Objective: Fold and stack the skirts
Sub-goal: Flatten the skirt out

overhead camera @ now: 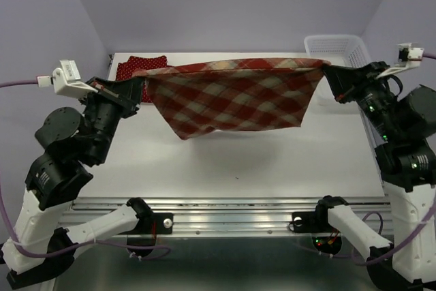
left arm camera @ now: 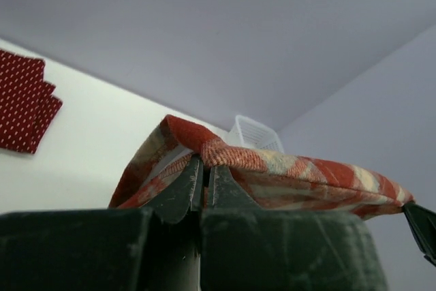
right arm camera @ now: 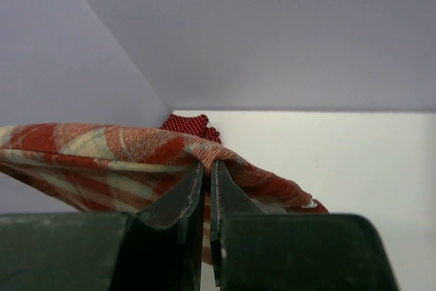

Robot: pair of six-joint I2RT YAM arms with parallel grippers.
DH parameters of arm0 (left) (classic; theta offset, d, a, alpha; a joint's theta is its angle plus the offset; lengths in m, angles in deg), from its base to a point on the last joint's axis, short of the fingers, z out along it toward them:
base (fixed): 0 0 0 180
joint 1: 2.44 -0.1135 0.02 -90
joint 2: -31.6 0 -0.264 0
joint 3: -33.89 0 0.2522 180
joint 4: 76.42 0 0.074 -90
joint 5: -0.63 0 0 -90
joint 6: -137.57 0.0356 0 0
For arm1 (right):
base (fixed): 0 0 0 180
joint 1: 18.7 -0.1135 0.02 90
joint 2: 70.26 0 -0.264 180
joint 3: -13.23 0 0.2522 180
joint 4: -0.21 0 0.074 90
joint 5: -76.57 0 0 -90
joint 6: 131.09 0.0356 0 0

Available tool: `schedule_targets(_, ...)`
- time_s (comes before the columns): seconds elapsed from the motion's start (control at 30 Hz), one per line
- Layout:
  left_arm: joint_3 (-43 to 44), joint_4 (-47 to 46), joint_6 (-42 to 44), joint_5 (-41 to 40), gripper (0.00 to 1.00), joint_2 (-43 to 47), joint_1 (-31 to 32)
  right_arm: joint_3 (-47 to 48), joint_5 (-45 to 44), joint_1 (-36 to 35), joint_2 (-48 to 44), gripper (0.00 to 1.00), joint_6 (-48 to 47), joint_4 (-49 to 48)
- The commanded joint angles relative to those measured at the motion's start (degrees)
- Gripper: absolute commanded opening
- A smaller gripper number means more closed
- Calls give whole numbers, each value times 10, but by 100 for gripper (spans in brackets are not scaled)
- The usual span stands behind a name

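The red-and-cream plaid skirt [overhead camera: 235, 97] hangs stretched in the air between my two grippers, above the middle of the table. My left gripper [overhead camera: 144, 86] is shut on its left top corner; in the left wrist view [left arm camera: 204, 161] the cloth [left arm camera: 286, 168] drapes over the closed jaws. My right gripper [overhead camera: 325, 71] is shut on its right top corner, and the right wrist view [right arm camera: 207, 165] shows the plaid cloth [right arm camera: 102, 144] pinched there. A dark red polka-dot skirt [overhead camera: 138, 67] lies folded at the table's back left, also in the wrist views [left arm camera: 24, 103] [right arm camera: 187, 125].
A white plastic mesh basket [overhead camera: 338, 49] stands at the back right corner, also in the left wrist view [left arm camera: 255, 134]. The white table [overhead camera: 225, 161] lies under the hanging cloth. Purple walls close in the back and sides.
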Motion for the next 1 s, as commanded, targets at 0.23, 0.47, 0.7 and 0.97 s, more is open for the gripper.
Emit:
schedule_targets(0.23, 128, -70, 152, 84, 0, 24, -5, 87, 45, 3, -85, 1, -2, 71)
schedule_targets(0.47, 68, -98, 137, 21, 0, -47, -5, 15, -1, 3, -49, 1, 1, 78)
schedule_targets(0.7, -73, -173, 134, 180, 0, -201, -167, -173, -61, 3, 96, 0, 22, -21)
schedule_targets(0.97, 8, -295, 176, 379, 0, -518, -321, -102, -40, 45, 374, 1, -29, -159)
